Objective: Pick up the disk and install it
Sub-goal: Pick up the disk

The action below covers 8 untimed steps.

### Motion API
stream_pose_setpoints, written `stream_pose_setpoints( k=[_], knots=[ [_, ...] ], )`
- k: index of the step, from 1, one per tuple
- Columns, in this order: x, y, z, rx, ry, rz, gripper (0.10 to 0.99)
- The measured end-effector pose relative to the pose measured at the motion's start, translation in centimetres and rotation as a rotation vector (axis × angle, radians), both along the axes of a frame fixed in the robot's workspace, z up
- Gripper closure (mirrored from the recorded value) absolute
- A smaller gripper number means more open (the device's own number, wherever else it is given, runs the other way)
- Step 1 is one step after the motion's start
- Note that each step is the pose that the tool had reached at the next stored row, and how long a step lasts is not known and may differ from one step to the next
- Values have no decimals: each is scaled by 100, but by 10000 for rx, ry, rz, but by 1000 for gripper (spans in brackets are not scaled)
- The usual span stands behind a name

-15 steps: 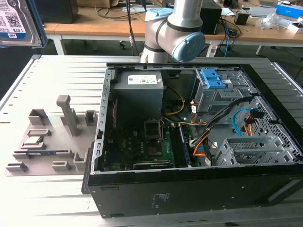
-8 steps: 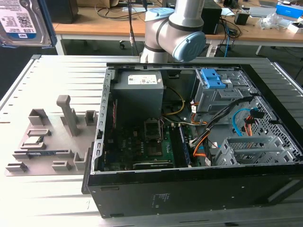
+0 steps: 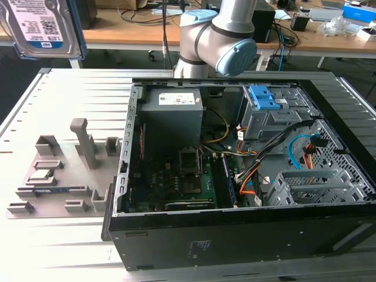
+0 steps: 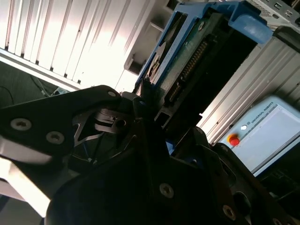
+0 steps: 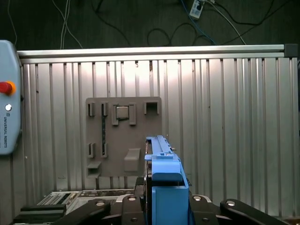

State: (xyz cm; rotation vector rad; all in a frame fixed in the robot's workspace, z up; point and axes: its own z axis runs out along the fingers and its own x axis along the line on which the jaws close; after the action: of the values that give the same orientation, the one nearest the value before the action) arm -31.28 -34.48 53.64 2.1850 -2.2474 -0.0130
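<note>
Exterior view: disk [image 3: 40,23] label; second wrist view: its connector edge.

Arm [image 3: 220,35] high and bent, tool [image 5: 166,202] tight on the disk [image 3: 41,23].

Place: a robotics lab or test workshop.
Robot: an industrial robot arm [image 3: 226,41] stands at the bench, with a teach pendant [image 5: 7,117] bearing a red stop button beside it.
Bench: a ribbed aluminium bench [image 3: 64,94] carries a grey fixture plate [image 3: 53,176] with slots for parts.
Workpiece: an open desktop computer case [image 3: 235,235], board and wiring bare.
In hand: the disk [image 3: 41,26], clamped in the end effector [image 5: 166,204].
Background: desks [image 3: 135,35] strewn with electronics; loose cables [image 5: 164,28] on a dark floor.
</note>
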Motion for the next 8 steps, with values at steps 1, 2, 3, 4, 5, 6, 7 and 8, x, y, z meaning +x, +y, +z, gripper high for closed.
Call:
stream_pose_setpoints(
  k=[1,2,3,4,5,6,7,8],
  knots=[
    [29,0,0,0,0,0,722],
    [61,0,0,0,-1,1,722],
    [89,0,-1,1,-1,-1,722],
    [129,0,-1,1,-2,-1,722],
    [157,1,0,0,0,-1,722],
    [198,1,0,-1,1,-2,722],
    [230,1,0,-1,1,-1,722],
    [269,1,0,-2,0,0,722]
  ],
)
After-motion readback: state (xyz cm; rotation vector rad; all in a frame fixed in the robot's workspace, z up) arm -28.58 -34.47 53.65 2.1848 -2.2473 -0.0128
